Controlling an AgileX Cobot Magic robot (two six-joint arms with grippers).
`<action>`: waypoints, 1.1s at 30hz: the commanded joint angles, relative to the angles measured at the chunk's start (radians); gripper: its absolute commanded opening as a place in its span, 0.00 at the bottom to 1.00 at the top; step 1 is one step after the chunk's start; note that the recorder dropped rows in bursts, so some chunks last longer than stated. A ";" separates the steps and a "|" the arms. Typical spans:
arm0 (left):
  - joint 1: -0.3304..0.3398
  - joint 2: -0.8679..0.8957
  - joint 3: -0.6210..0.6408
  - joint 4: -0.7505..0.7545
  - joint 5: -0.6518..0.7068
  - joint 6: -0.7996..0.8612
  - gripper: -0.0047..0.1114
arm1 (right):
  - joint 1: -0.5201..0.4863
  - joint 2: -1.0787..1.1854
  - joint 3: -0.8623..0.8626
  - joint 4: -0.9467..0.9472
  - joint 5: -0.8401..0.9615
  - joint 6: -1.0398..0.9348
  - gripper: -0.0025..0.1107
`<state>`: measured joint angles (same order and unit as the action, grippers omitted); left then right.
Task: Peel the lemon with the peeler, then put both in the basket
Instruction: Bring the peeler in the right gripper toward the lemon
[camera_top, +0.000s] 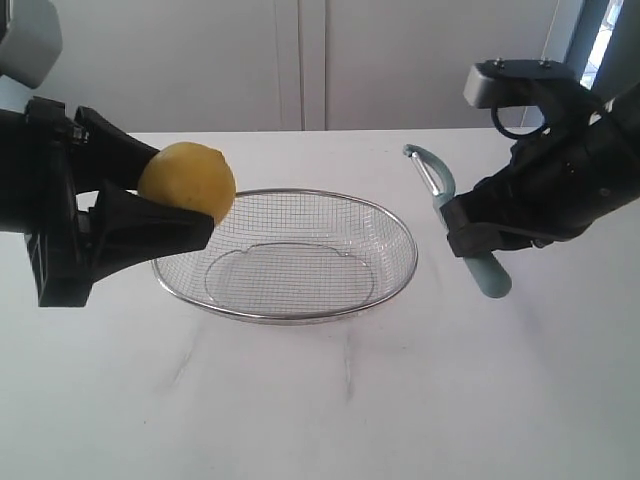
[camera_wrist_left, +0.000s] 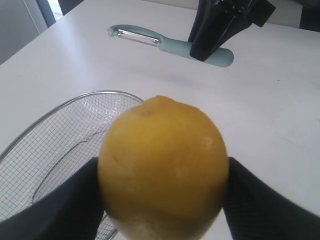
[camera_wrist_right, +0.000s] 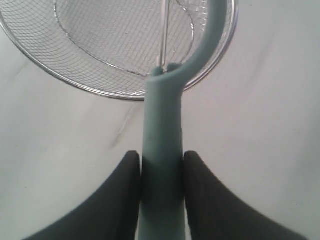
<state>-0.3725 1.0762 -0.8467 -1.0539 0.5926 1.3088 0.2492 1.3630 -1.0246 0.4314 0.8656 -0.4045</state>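
Note:
A bright yellow lemon (camera_top: 187, 181) is held in the air by my left gripper (camera_top: 165, 195), shut on it, above the left rim of the wire basket (camera_top: 395, 215). Up close the lemon (camera_wrist_left: 162, 167) fills the space between both black fingers (camera_wrist_left: 65, 207). To the right of the basket my right gripper (camera_top: 470, 235) is shut on the pale teal handle of the peeler (camera_top: 440, 195), whose curved blade head points up and away. In the right wrist view the peeler (camera_wrist_right: 162, 150) sits clamped between the two fingers (camera_wrist_right: 117, 195), its head over the basket (camera_wrist_right: 75, 82).
The basket holds nothing and stands on a white table (camera_top: 330, 400). A white wall with cabinet seams rises behind it. The right arm's black body (camera_top: 560, 190) hangs over the table's right side.

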 joint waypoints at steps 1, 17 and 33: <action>0.004 -0.011 0.001 -0.049 0.004 0.008 0.04 | 0.000 -0.008 0.003 0.043 0.003 -0.046 0.02; 0.004 -0.005 0.001 -0.045 -0.076 0.001 0.04 | 0.112 0.052 0.003 0.096 -0.021 -0.069 0.02; 0.004 -0.005 0.001 -0.036 -0.107 0.001 0.04 | 0.210 0.064 -0.001 0.206 -0.045 -0.089 0.02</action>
<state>-0.3725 1.0762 -0.8467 -1.0639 0.4803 1.3143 0.4429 1.4309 -1.0246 0.6152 0.8387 -0.4806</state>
